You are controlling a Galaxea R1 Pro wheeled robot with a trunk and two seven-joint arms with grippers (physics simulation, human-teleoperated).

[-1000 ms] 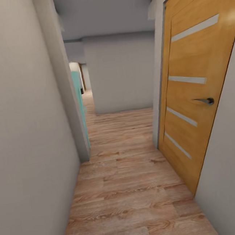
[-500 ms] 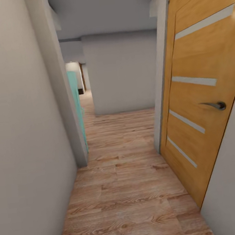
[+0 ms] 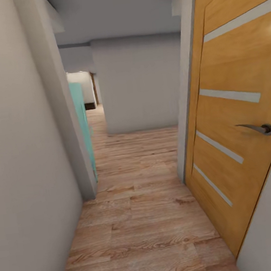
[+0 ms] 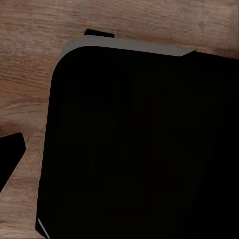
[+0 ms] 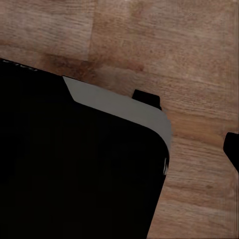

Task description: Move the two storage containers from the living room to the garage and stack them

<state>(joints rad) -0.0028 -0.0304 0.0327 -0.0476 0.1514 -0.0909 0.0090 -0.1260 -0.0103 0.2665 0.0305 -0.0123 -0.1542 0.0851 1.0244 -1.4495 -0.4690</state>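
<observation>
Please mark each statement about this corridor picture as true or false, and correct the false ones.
1. A wooden door with a metal lever handle stands on the right side of the head view. True.
2. The floor is dark grey concrete. False: it is light wood plank.
3. A turquoise panel shows behind the left wall corner. True.
4. The corridor ahead is blocked by a red car. False: a plain pale wall faces the view, with a passage leading on to its left.
5. The wooden door has pale horizontal strips across it. True.
6. An orange-red bin stands in front of the wooden door. False: the planks there are bare.
</observation>
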